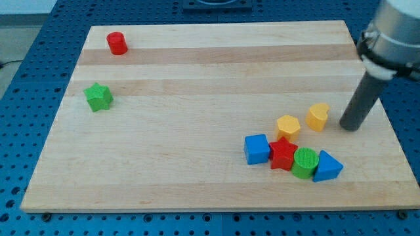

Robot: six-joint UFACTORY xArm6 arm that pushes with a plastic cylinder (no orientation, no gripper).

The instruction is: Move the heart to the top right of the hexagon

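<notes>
Nearest: blue triangle (327, 167) against green cylinder (304, 162). Beyond, yellow hexagon (288, 125) beside yellow heart (318, 116). Right of heart, my tip (352, 126), gripping nothing.

heart (318, 116): yellow
hexagon (288, 126): yellow-orange
cube (256, 149): blue
star (283, 154): red
green cylinder (304, 162): green
triangle (327, 166): blue
green star (98, 97): green
red cylinder (117, 43): red
board (197, 131): pale wood, lengthwise strips in lighter and warmer tones
rod (361, 105): dark grey, nearly black
table (26, 85): blue, regular grid of small holes
</notes>
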